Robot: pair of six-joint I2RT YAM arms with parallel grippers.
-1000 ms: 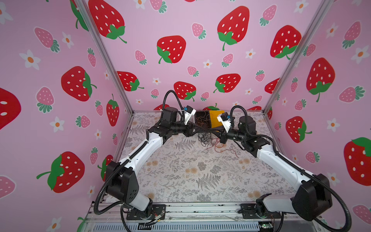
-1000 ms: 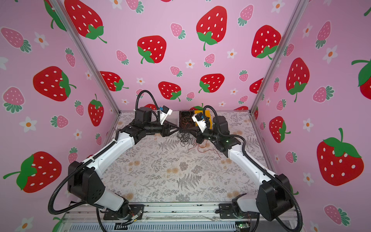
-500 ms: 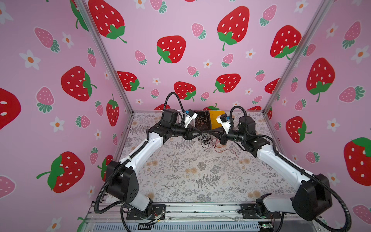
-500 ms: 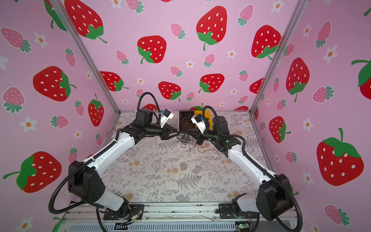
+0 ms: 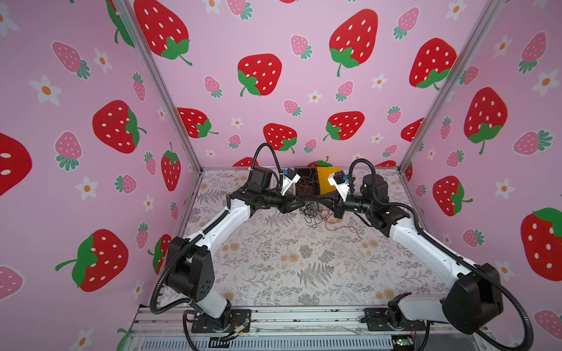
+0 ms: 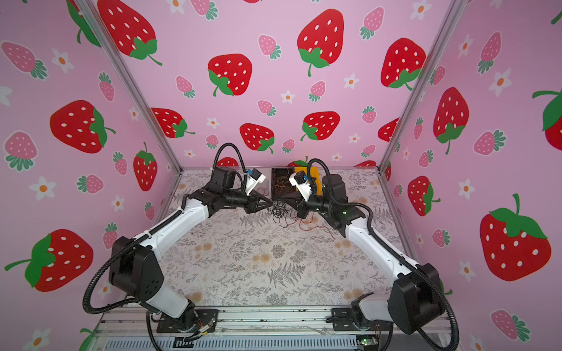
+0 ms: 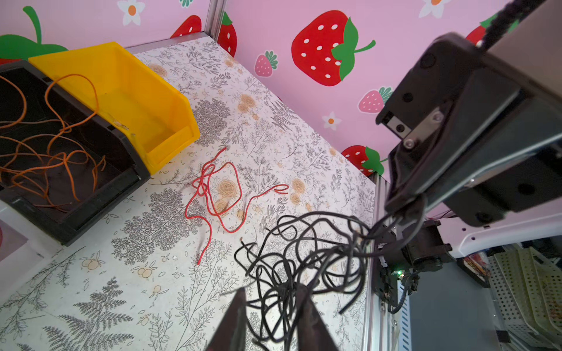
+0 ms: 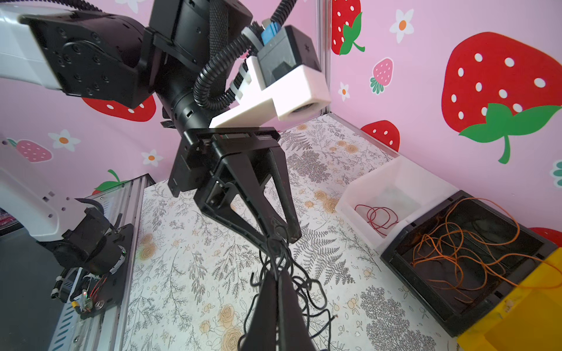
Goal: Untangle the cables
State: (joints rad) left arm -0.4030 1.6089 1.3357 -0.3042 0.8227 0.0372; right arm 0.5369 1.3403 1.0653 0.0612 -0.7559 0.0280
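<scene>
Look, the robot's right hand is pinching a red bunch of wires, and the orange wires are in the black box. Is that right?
Not quite. The right gripper pinches a black tangle, not a red one; the right wrist view shows its shut fingers on it. The orange wires are indeed in the black box.

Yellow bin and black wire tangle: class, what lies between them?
A loose red wire, lying on the floral mat, seen in the left wrist view.

Pink walls printed with strawberries and daisies; aluminium corner posts; tabletop in grey fern-and-rose print; metal rail along front edge.
</scene>
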